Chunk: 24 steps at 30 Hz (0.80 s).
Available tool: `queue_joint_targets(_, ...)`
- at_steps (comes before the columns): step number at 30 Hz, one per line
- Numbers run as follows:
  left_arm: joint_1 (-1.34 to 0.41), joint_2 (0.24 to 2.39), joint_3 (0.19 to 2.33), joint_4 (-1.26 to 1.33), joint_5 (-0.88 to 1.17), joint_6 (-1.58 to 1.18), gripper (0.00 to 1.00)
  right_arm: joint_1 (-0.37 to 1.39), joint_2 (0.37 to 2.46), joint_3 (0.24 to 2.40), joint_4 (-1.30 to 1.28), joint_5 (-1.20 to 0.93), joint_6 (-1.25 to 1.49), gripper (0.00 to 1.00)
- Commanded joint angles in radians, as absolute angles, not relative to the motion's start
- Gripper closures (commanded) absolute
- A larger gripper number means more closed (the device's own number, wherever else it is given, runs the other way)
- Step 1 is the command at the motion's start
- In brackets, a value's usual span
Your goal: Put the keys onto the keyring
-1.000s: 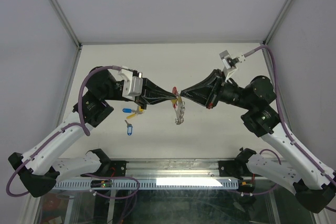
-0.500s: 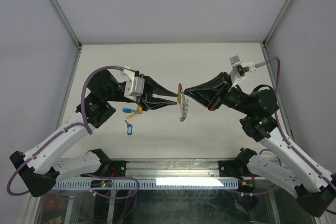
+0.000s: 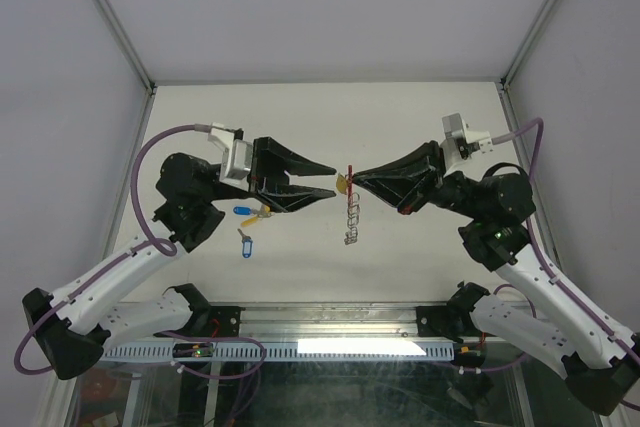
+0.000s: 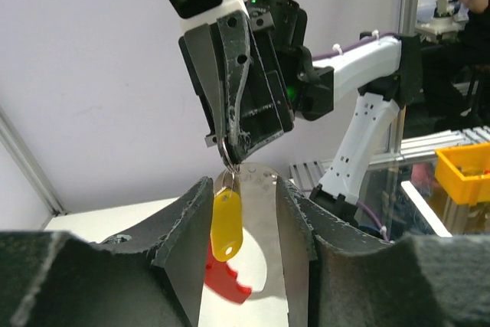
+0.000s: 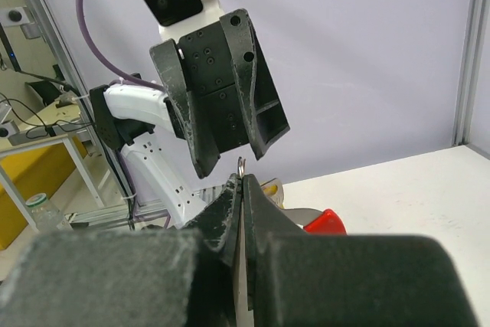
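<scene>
While the right gripper (image 3: 354, 179) is pinched closed on the top of the keyring (image 3: 350, 215), the beaded chain hangs clear of the table (image 3: 420, 127). In the top view it runs as one straight line from the fingertips toward the near edge. A yellow-tagged key (image 4: 226, 223) hangs at the same pinch, long axis vertical and tag end down. It sits just beyond the tips of the spread-apart fingers (image 4: 187, 227) of the left gripper (image 3: 333, 182), which touch nothing. The red crescent (image 4: 227, 279) shows only in part, behind the tag and one left finger. How the key joins the chain is too small to make out. There is one keyring and four keys. Besides the hanging key, a blue-tagged key (image 3: 243, 211) lies on the table beside a second yellow-tagged key (image 3: 264, 211), which the left gripper partly hides. Another blue-tagged key (image 3: 245, 244) lies nearer the arm bases.
</scene>
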<state>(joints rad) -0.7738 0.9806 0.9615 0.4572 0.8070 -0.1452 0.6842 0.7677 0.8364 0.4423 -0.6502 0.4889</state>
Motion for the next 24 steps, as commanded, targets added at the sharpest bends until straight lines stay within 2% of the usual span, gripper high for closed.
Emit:
queue_joint_targets(1, -0.793, 0.989, 0.952, 0.603, 0.751, -0.234, 0.63, 0.682, 0.769, 0.895, 0.466, -0.663, 0.439, 1.0)
queue_joint_targets(4, -0.805, 1.003, 0.953, 0.607, 0.739, -0.237, 0.67, 0.681, 0.772, 0.9, 0.461, -0.656, 0.432, 1.0)
queue_joint_targets(7, -0.818, 1.022, 0.954, 0.608, 0.738, -0.237, 0.77, 0.681, 0.779, 0.908, 0.449, -0.658, 0.422, 1.0)
queue_joint_targets(9, -0.828, 1.034, 0.956, 0.609, 0.738, -0.234, 0.8, 0.682, 0.78, 0.909, 0.45, -0.657, 0.421, 1.0)
queue_joint_targets(24, -0.837, 1.018, 0.927, 0.63, 0.691, -0.224, 0.73, 0.681, 0.754, 0.896, 0.45, -0.653, 0.414, 1.0)
